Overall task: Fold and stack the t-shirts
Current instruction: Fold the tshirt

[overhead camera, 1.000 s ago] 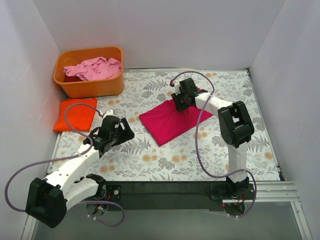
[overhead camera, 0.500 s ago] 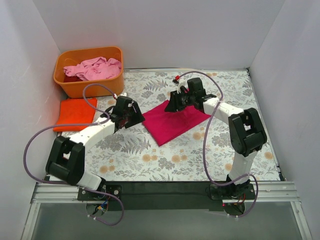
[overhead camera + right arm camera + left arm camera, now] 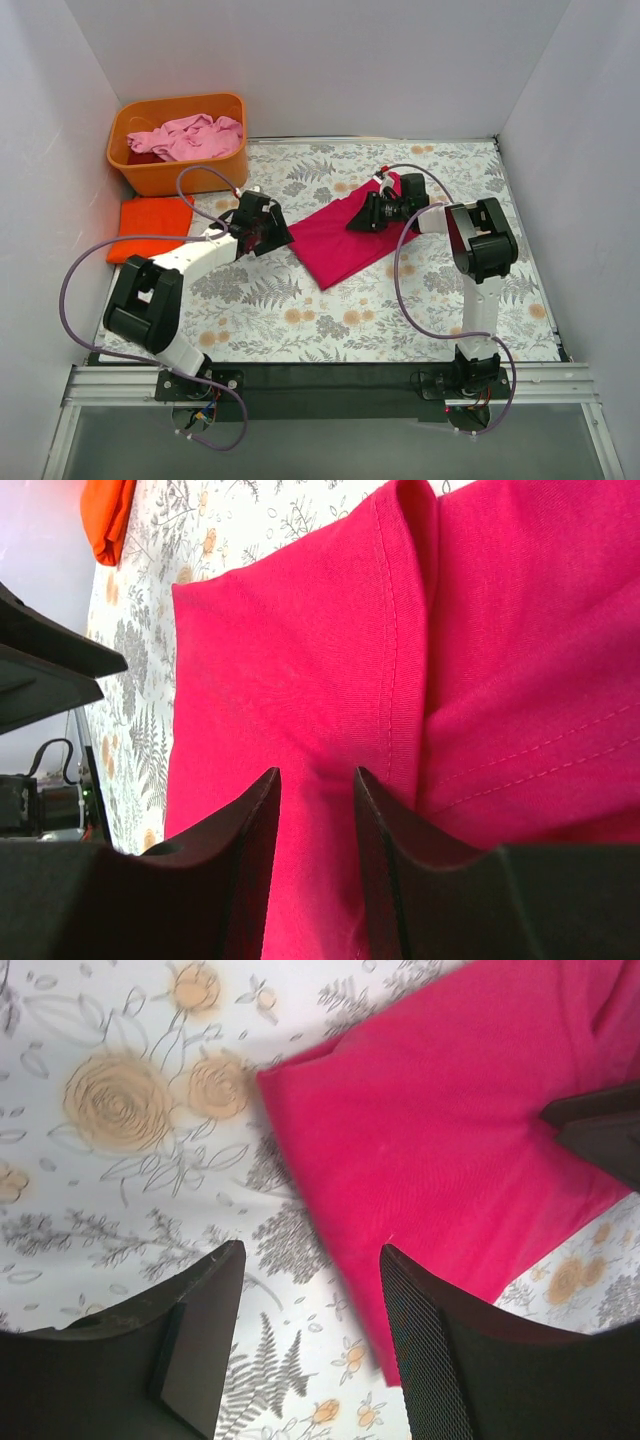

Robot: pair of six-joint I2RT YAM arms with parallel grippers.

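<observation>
White walls close the table in at 9, 12 and 3 o'clock. A patterned cover runs from wall to wall: white ground, grey ferns and leaves, pale orange roses. It lies flat. At 6 o'clock it ends at a black strip where the arm bases are bolted.

An orange tub sits in the 10 o'clock corner. It holds a crumpled pink tee with a dark red tee under its 8 o'clock side. Just beside the tub, toward 6 o'clock, a folded orange tee lies against the 9 o'clock wall.

The magenta tee lies folded on the cover near the middle, turned slantwise, its long edges running from 8 toward 2 o'clock.

The left gripper hangs low at the tee's 9 o'clock corner. Its fingers are spread wide, one over the bare cover and one over the tee's edge, holding nothing.

The right gripper lies low on the tee's 2 o'clock part, pointing toward 9. Its fingers stand a narrow gap apart beside a hemmed fold, with cloth showing in the gap. Whether they nip it cannot be told.
</observation>
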